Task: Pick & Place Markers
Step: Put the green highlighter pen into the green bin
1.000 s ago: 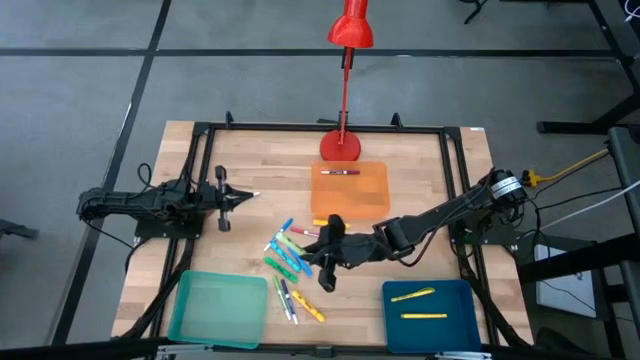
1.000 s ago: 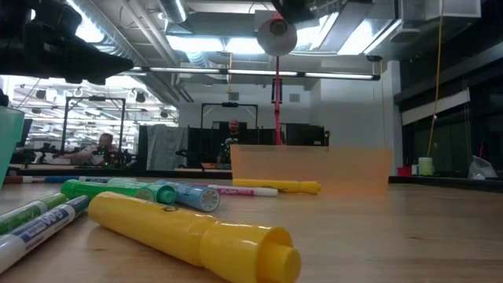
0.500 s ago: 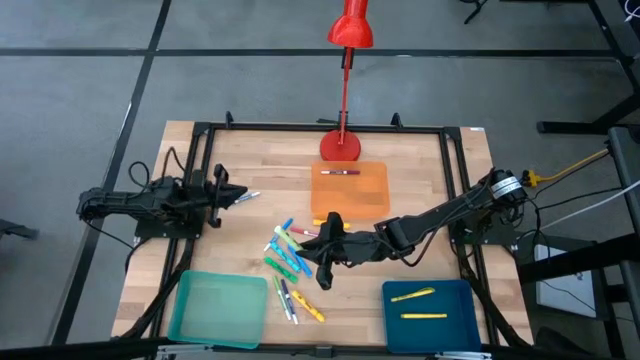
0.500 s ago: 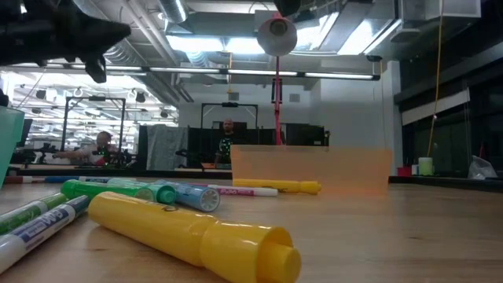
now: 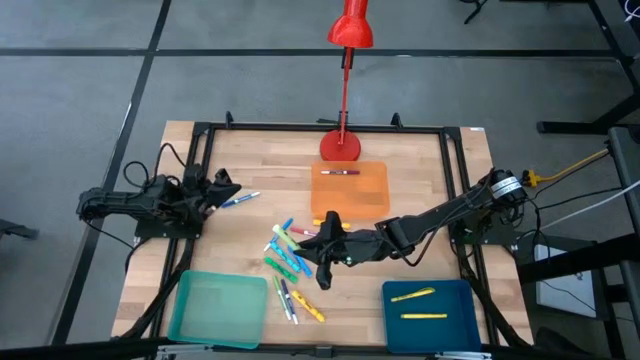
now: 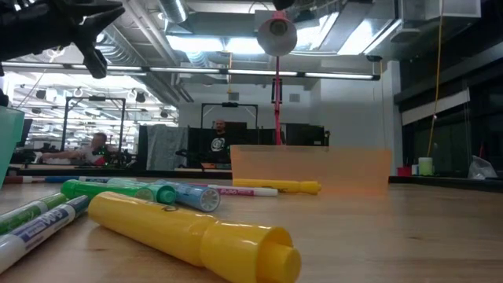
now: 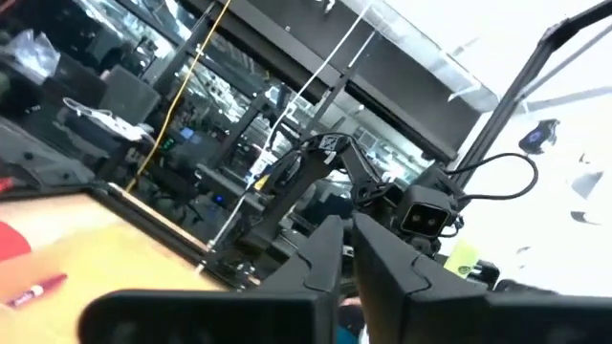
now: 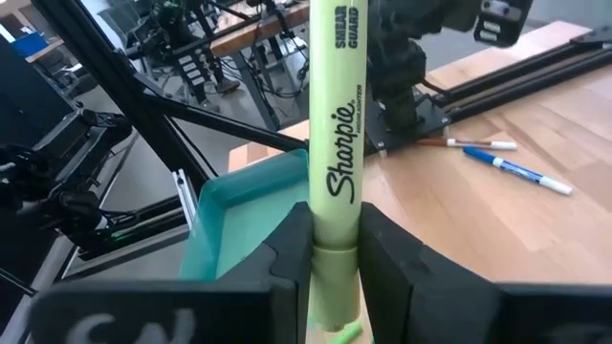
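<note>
My right gripper (image 5: pixel 322 262) hovers over the loose pile of markers (image 5: pixel 288 256) at mid-table and is shut on a pale green highlighter (image 8: pixel 335 124). The pile's yellow marker (image 6: pixel 196 234) and green marker (image 6: pixel 118 191) lie flat on the wood. My left gripper (image 5: pixel 222 183) sits by the table's left edge, tipped up into the room, with its fingers (image 7: pixel 325 258) together and nothing between them. A blue-and-white marker (image 5: pixel 238 200) lies on the table just in front of it. My right gripper pinches the highlighter between its two fingers (image 8: pixel 287 253), on the barrel just above the cap joint (image 8: pixel 335 215). The printed barrel sticks out beyond the fingertips, toward the table's left side. The cap end hangs well clear of the pile.
An orange tray (image 5: pixel 372 196) holds one pink marker (image 5: pixel 340 172). A blue tray (image 5: pixel 455 298) holds two yellow markers, and a teal tray (image 5: pixel 218 308) stands at near left. A red lamp's base (image 5: pixel 340 147) sits at the far edge. People sit in the room beyond.
My left gripper has drawn back toward the table's left edge and tipped upward. The blue-and-white marker now lies on the table where the gripper was. My right gripper has stayed over the pile with the highlighter.
</note>
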Available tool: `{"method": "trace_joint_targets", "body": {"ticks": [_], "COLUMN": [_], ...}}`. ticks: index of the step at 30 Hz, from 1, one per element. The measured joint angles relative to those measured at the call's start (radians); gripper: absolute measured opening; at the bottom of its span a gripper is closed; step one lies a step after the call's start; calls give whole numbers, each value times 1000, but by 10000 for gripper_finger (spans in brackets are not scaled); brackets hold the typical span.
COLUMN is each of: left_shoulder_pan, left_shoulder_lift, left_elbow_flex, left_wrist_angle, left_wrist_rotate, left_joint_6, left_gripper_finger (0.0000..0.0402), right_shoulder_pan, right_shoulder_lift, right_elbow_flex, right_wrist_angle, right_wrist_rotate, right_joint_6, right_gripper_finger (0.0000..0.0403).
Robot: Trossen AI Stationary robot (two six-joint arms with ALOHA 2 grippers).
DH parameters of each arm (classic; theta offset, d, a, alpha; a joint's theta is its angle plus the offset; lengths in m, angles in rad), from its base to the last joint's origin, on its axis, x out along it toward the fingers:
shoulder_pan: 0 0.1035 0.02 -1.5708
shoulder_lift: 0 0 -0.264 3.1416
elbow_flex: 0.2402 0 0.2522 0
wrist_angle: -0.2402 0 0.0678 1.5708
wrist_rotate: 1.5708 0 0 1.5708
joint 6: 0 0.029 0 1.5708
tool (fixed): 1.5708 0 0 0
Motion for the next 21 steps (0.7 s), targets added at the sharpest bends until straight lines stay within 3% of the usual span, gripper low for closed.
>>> {"method": "trace_joint_targets", "body": {"ticks": [10, 16, 21], "left_shoulder_pan": [0, 0, 0], "left_shoulder_lift": [103, 253, 402], "left_elbow_flex": [108, 215, 325], "left_wrist_angle": [6, 18, 74], "left_wrist_rotate": [-13, 5, 47], "left_joint_6": [-24, -6, 108], "left_gripper_finger": [150, 225, 250], "right_shoulder_pan": [-29, -59, -95], "right_shoulder_lift": [0, 0, 0], "right_elbow_flex": [0, 0, 0], "right_wrist_angle": [84, 135, 212], "right_wrist_rotate": [-3, -3, -2], "right_joint_6": [-27, -49, -60], "right_gripper_finger": [66, 66, 66]}}
